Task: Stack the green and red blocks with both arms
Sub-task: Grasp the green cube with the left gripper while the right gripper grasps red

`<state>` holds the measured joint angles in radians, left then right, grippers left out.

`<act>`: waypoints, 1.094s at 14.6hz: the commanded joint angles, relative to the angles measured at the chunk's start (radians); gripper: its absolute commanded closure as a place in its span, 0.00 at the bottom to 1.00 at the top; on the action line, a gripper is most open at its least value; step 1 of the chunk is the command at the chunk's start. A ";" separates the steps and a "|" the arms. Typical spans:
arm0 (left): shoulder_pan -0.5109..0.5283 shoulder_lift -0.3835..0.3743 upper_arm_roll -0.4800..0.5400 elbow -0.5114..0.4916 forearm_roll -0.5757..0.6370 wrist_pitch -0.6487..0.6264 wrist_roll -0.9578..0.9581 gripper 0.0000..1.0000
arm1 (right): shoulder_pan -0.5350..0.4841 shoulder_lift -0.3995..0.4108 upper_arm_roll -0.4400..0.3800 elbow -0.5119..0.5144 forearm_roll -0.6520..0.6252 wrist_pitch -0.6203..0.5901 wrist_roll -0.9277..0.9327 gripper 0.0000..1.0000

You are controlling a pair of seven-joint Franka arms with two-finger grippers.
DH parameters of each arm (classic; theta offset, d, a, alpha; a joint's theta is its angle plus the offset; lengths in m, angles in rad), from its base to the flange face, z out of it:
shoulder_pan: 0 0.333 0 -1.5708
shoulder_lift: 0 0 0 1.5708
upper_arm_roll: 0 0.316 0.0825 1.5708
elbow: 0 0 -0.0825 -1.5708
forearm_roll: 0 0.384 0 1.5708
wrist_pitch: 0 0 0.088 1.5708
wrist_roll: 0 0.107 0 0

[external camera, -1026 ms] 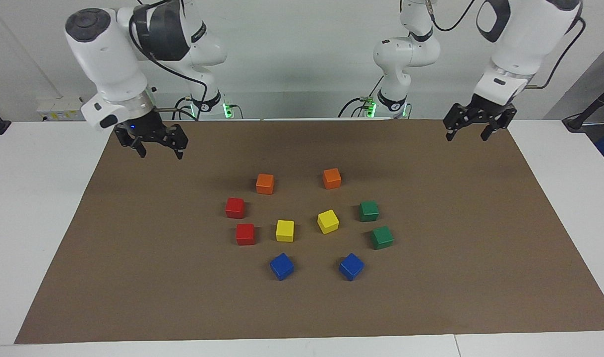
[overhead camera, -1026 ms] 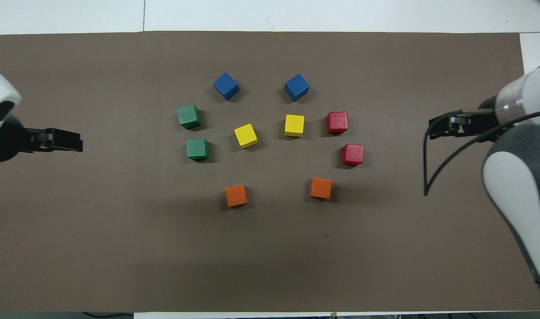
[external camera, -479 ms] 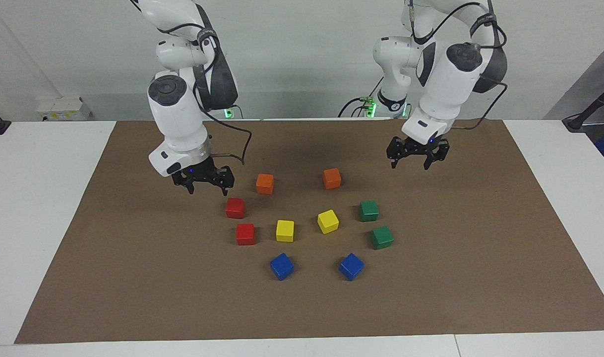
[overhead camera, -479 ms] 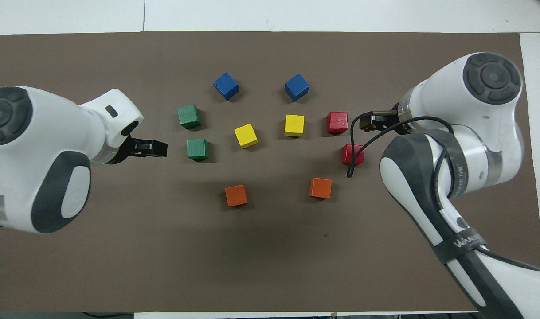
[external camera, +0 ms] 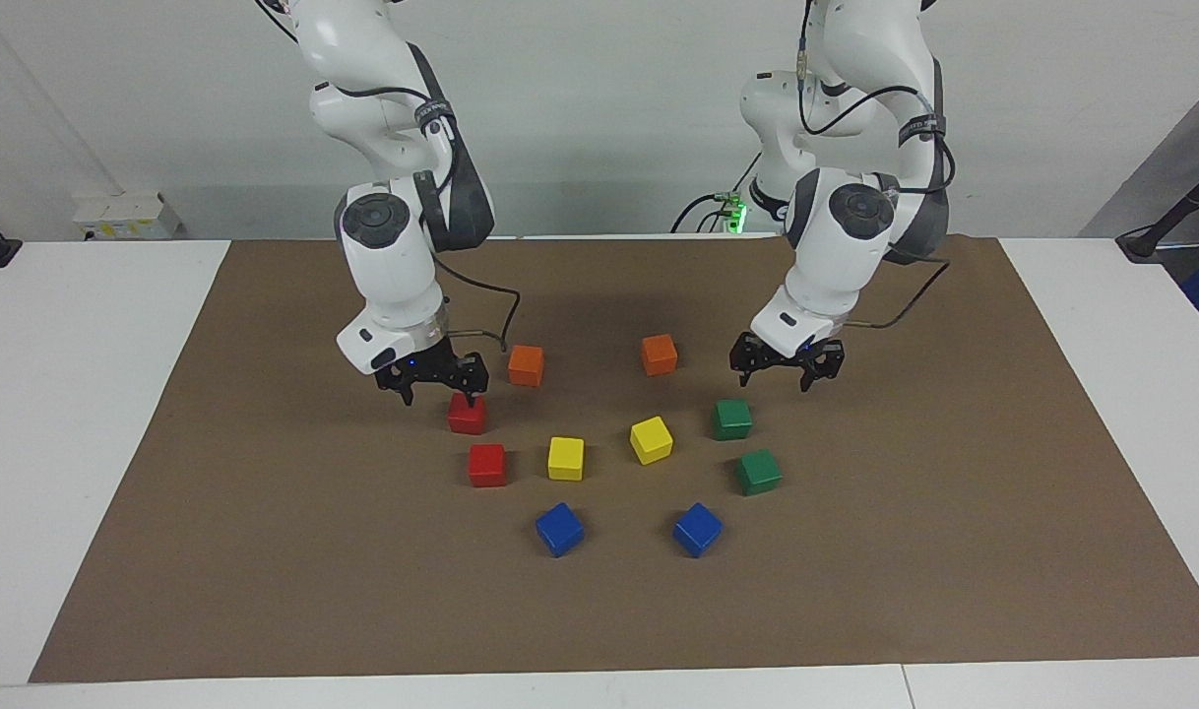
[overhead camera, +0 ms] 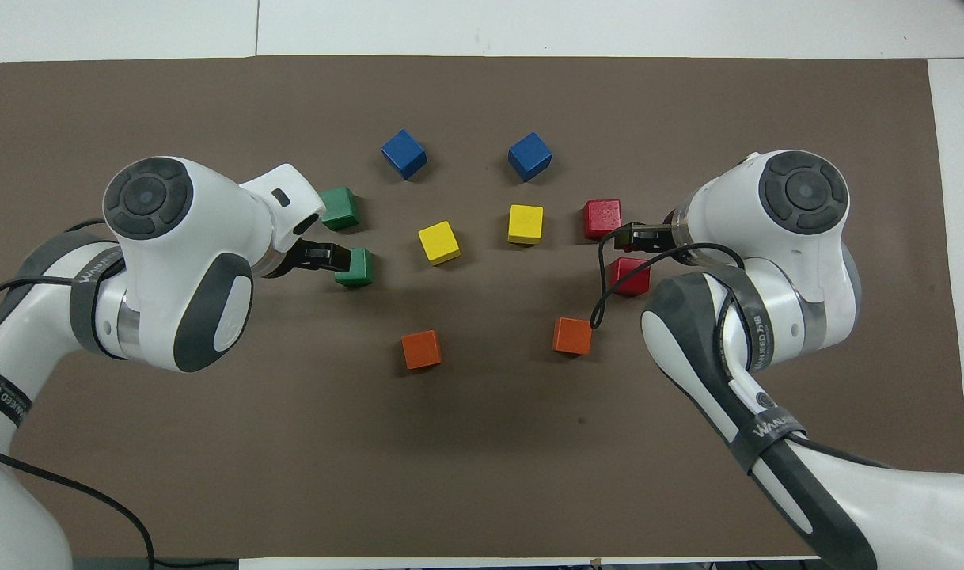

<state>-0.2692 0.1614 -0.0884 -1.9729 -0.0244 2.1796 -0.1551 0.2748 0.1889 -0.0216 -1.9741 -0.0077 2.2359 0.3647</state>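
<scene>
Two red blocks (external camera: 467, 414) (external camera: 487, 465) lie on the brown mat toward the right arm's end, showing in the overhead view as one red block (overhead camera: 631, 276) and another (overhead camera: 602, 218). Two green blocks (external camera: 732, 418) (external camera: 759, 472) lie toward the left arm's end, also seen from above (overhead camera: 357, 267) (overhead camera: 339, 207). My right gripper (external camera: 440, 396) hangs open, well above the red blocks. The left gripper (external camera: 774, 380) hangs open over the mat right beside the green block nearer the robots. Neither holds anything.
Between the red and green pairs sit two yellow blocks (external camera: 565, 459) (external camera: 651, 439). Two orange blocks (external camera: 526, 365) (external camera: 659, 354) lie nearer the robots, close to each gripper. Two blue blocks (external camera: 559, 529) (external camera: 697, 529) lie farthest out. White table (external camera: 88, 414) surrounds the mat.
Both arms have swung in from the mat's two ends and come down, the right toward the red blocks, the left toward the green ones. Both grippers stayed open; no block moved.
</scene>
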 commanded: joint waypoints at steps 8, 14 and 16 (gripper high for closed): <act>-0.094 0.122 0.019 0.006 0.001 0.112 -0.122 0.00 | 0.021 -0.002 0.000 -0.117 -0.003 0.131 0.071 0.00; -0.093 0.162 0.021 0.008 0.009 0.154 -0.121 0.01 | 0.024 0.007 0.002 -0.129 -0.002 0.134 0.079 0.00; -0.093 0.182 0.021 0.009 0.011 0.181 -0.123 0.01 | 0.026 0.014 0.002 -0.138 0.001 0.145 0.080 0.00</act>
<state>-0.3444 0.3127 -0.0834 -1.9710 -0.0244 2.3206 -0.2606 0.2961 0.2076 -0.0216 -2.0843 -0.0071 2.3467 0.4214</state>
